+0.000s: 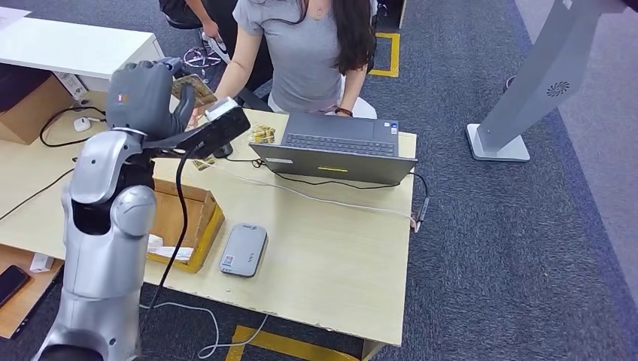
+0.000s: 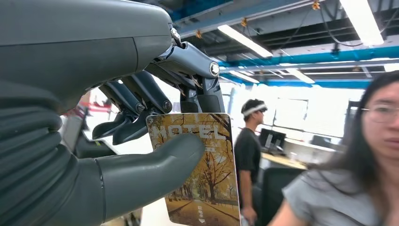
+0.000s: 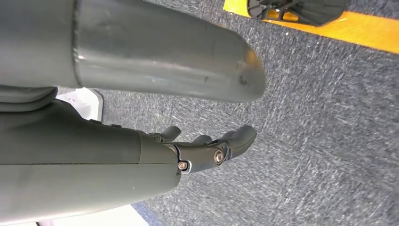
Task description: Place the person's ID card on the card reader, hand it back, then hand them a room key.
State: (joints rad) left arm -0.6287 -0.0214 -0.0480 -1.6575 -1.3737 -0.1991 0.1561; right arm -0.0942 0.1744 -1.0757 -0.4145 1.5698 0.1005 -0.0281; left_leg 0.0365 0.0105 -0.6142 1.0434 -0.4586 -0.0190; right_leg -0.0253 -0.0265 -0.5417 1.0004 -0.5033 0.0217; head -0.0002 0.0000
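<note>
One room key (image 2: pixel 202 165), printed with autumn trees and the word HOTEL, is pinched between the thumb and dark fingers of the left hand (image 1: pixel 147 94), raised above the tabletop (image 1: pixel 331 248) toward the person (image 1: pixel 308 45) in a grey shirt. Near the front edge lies the grey card reader (image 1: pixel 244 250). Beside the laptop (image 1: pixel 335 147), cables cross. Over carpet, the right hand (image 3: pixel 207 150) hangs, fingers extended, holding nothing.

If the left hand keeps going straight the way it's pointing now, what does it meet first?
Probably the person's hand reaching in just beyond the autumn-print hotel key card that the left hand holds; depth is unclear, but nothing else seems to lie between.
</note>
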